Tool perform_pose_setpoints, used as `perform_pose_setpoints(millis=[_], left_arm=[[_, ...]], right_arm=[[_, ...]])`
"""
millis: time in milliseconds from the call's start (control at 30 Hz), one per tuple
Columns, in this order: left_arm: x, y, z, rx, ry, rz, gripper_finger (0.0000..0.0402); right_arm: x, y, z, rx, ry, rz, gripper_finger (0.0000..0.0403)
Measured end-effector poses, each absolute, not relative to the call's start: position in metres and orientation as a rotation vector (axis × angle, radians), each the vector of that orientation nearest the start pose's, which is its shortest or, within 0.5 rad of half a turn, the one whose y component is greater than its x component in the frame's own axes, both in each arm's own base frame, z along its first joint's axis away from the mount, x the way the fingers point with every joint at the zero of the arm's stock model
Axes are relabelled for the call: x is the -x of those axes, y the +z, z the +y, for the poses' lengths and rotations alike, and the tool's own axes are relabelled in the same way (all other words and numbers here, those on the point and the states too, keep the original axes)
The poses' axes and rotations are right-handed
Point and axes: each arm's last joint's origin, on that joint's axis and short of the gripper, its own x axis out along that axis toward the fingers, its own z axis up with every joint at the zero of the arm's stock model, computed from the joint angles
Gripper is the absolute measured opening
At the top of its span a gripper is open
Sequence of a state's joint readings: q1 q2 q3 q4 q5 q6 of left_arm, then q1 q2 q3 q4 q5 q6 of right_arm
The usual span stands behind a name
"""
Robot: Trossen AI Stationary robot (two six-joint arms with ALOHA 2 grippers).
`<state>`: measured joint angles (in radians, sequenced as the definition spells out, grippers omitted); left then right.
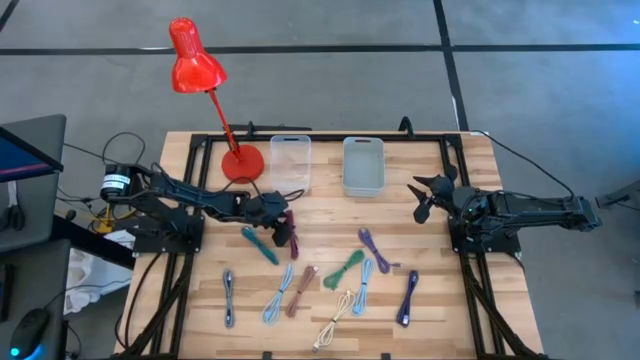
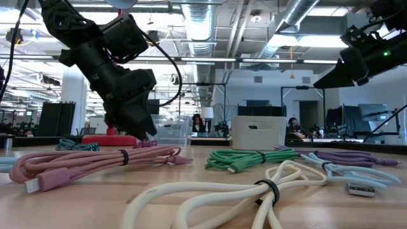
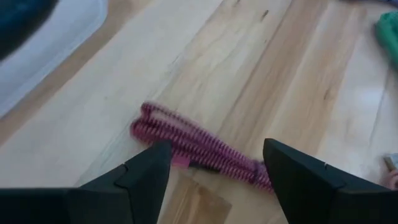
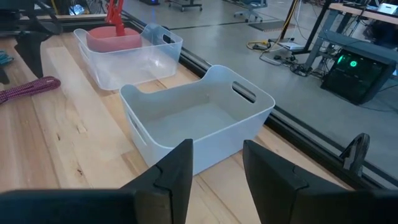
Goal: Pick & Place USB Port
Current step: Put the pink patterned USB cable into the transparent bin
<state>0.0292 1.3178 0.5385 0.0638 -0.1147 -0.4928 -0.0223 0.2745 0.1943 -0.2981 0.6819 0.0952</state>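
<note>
A wooden tabletop seen from above, with bundled USB cables scattered over its near half. Nearest the front edge lie a cream cable, a grey one, a light blue one, a brown one and a dark blue one. A little farther back are a green cable, a second light blue one, a purple one and a teal one.

Just beyond the teal cable, the left pincer hangs low over a magenta braided cable that lies flat on the wood; its fingers are spread apart, one on each side of the bundle, pinching nothing.

The right pincer waits at the tabletop's right side, fingers spread and empty, facing two bins.

At the far edge stand a clear bin and a white bin, with a red desk lamp beside the clear one.
</note>
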Motion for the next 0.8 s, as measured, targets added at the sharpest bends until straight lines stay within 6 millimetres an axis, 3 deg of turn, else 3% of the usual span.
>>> perform_pose_setpoints(millis=[200,533,800], left_arm=[[-0.236,0.159,0.01,0.511,0.369,0.753,0.0257],[-0.243,0.166,0.013,0.521,0.376,0.645,0.025],[-0.25,0.149,0.02,0.561,0.406,0.695,0.0245]], right_arm=[[-0.098,0.182,-0.02,0.035,-0.712,0.332,0.0134],[-0.098,0.182,-0.02,0.036,-0.712,0.333,0.0134],[-0.098,0.181,-0.02,0.038,-0.712,0.34,0.0134]])
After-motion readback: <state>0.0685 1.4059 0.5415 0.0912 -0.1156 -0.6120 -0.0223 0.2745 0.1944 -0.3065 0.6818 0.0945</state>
